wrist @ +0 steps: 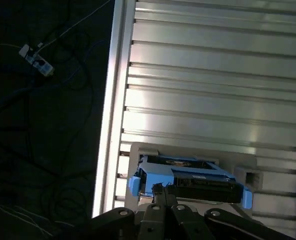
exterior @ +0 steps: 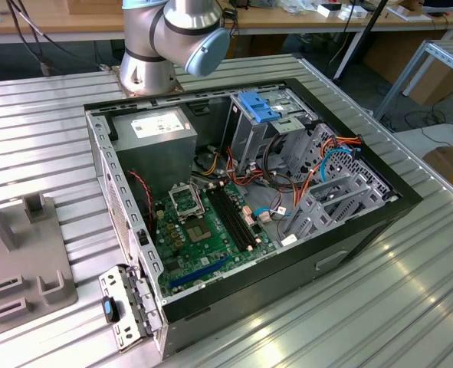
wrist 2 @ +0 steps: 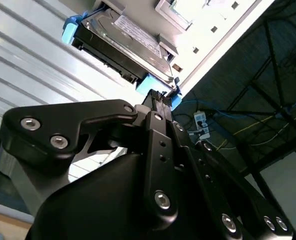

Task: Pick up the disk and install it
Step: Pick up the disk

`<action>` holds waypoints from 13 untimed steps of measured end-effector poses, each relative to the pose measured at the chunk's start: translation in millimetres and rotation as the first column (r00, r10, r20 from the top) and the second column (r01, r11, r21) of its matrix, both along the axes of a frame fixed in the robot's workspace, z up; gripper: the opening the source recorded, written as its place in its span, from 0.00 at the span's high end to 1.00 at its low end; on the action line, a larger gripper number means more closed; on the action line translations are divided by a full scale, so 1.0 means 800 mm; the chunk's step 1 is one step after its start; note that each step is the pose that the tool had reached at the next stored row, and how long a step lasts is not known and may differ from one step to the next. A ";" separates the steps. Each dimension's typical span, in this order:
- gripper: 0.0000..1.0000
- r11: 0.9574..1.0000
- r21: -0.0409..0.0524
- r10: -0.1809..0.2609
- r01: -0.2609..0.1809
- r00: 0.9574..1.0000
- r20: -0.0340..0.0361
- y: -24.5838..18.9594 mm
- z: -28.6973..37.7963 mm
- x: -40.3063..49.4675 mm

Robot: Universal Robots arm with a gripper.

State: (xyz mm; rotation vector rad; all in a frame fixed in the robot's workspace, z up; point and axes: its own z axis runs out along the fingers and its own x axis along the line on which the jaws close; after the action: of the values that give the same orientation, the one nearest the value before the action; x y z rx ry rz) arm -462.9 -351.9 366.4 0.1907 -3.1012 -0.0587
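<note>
One gripper (wrist 2: 160, 97) fills the foreground in both wrist views, black and bolted. Its fingers (wrist 2: 159, 131) are drawn together into a narrow tip, so I'm calling them closed. Whether that tip is pinching the near blue rail of the disk, only touching it or clear of it, I can't tell.

Past the tip is the disk itself, a flat black slab with bright blue rails and end tabs. It's lying flat in a pale grey holder (wrist: 244, 176). The holder rests on the ridged metal table (wrist: 213, 75), close to the table's edge. Beyond that edge there's dark floor (wrist: 42, 165) with loose cables and a white power strip (wrist: 36, 61).

Over to the exterior view. In the lower left of the frame, a grey fixture (exterior: 27, 261) stands on the table. The open computer case (exterior: 364, 230) takes up the centre, with a metal bracket (exterior: 126, 307) at its nearest corner, low in the frame.

Inside the case, the green motherboard (exterior: 203, 230) lies in the lower middle. Behind it is the grey power supply (exterior: 161, 134) with its white label. Toward the exterior view's right, a light-blue latch (exterior: 257, 106) tops the drive cage, with orange and red wires tangled below it.

At the top of the frame, the arm (exterior: 172, 38) shows a silver joint with a pale blue cap, and its base is planted just behind the case. Farthest back runs a wooden bench (exterior: 57, 19).
</note>
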 end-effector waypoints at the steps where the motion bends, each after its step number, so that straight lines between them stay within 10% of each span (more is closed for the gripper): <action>1: 0.89 1.000 0.000 0.032 -0.032 1.000 0.000 0.0000 -0.0002 0.000; 4: 0.89 0.995 0.000 0.103 -0.103 0.995 0.000 0.0000 -0.0005 0.000; 8: 0.89 0.977 0.000 0.213 -0.213 0.977 0.000 0.0000 -0.0010 0.000; 13: 0.89 0.944 0.000 0.329 -0.329 0.944 0.000 0.0000 -0.0016 0.000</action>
State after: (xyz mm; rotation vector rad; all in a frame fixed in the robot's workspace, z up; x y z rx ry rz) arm -462.9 -352.0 365.1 0.7042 -3.0204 -0.0489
